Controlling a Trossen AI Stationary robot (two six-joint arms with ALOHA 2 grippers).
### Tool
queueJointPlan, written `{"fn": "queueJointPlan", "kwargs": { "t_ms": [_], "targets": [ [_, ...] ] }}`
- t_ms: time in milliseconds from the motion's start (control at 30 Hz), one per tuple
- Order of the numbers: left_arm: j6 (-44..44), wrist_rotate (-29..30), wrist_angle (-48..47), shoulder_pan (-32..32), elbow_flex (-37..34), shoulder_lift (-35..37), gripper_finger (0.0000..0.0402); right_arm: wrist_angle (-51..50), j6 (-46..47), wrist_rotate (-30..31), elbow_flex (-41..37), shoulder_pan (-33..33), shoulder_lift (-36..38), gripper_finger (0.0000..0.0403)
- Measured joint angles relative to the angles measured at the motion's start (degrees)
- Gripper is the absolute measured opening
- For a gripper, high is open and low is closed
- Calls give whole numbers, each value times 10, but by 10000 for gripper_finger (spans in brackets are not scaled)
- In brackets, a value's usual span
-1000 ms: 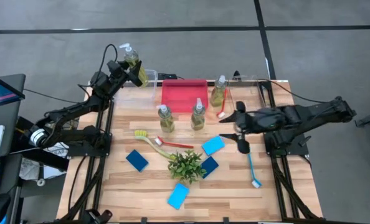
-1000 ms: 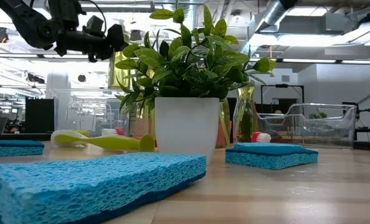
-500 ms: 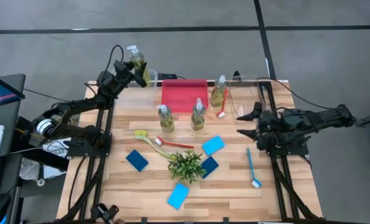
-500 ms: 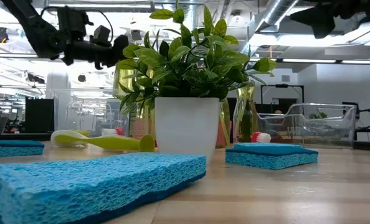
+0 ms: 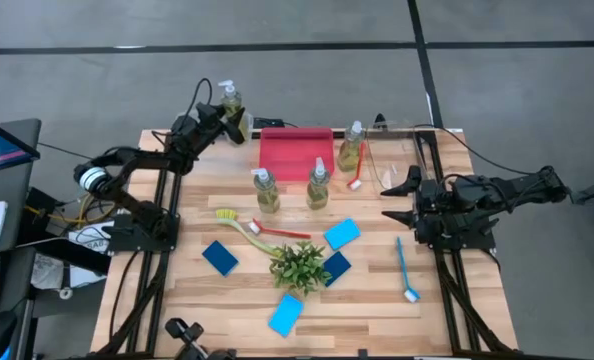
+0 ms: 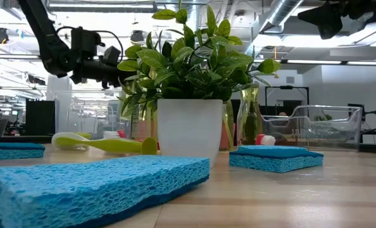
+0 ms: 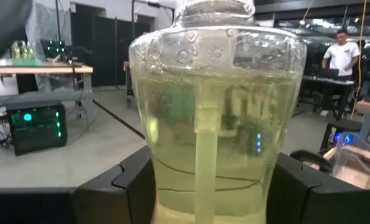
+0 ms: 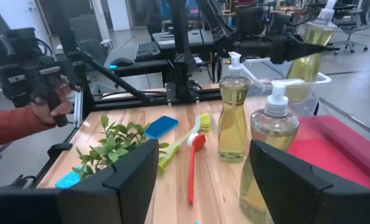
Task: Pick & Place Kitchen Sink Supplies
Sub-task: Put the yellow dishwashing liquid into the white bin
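Above the table's far-left corner, left end effector (image 5: 227,117) grips an unlabelled bottle (image 5: 231,103)

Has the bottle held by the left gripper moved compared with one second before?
Yes. In the high view the bottle in the left gripper has shifted toward the red bin and slightly closer to the table's near edge.

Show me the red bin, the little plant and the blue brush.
red bin (image 5: 295,150), high view, bare middle of its floor
plant (image 5: 299,266), high view, centre of the leaves
blue brush (image 5: 403,266), high view, middle of the handle
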State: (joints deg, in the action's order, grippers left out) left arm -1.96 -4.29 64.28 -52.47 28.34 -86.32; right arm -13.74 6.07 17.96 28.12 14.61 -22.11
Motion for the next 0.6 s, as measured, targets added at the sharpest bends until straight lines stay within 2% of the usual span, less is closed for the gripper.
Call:
{"fn": "queueJointPlan", "kwargs": {
  "t_ms": [600],
  "targets": [
    [-4,1,-4,15,0,-18,218,-10,0,-1,0,0,0,245]
  ]
}}
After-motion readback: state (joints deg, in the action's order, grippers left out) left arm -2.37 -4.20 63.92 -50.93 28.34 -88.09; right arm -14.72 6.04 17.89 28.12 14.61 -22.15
